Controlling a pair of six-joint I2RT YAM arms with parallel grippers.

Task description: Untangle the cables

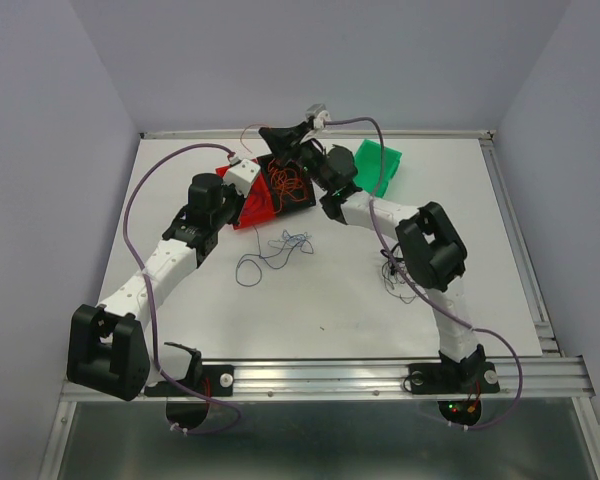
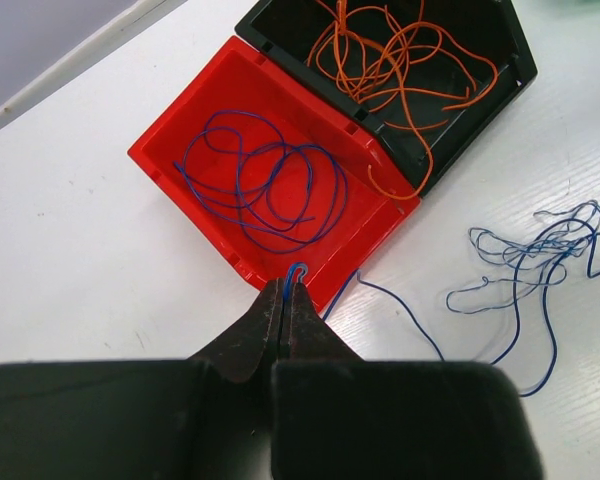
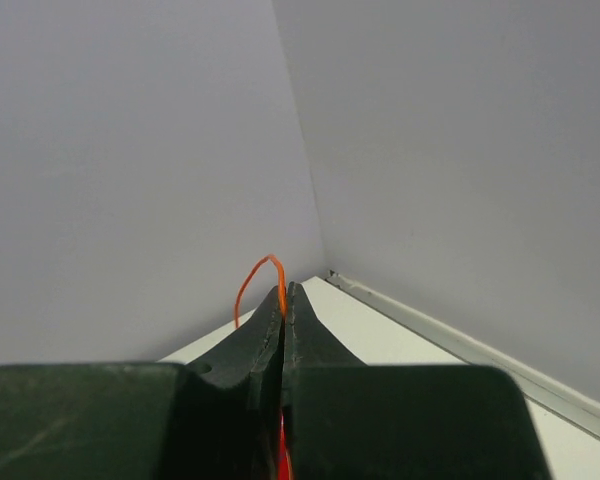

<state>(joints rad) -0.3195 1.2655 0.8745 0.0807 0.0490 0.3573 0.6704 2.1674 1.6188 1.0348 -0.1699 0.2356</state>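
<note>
Left wrist: left gripper [image 2: 283, 292] pinches blue wire [image 2: 297, 268] over red bin [image 2: 220, 90]; right wrist: right gripper [image 3: 284, 292] clamps orange wire [image 3: 268, 258]. Lower slack before releasing.

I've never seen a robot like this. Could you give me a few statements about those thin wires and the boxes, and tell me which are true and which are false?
1. The red bin has blue wire lying in it. True.
2. The black bin holds black wires. False: it holds orange wires.
3. The left gripper is wide open. False: it is shut on a blue strand at the red bin's rim.
4. The right gripper is shut on an orange wire. True.
5. Some loose blue wire lies on the table, outside the bins. True.
</note>
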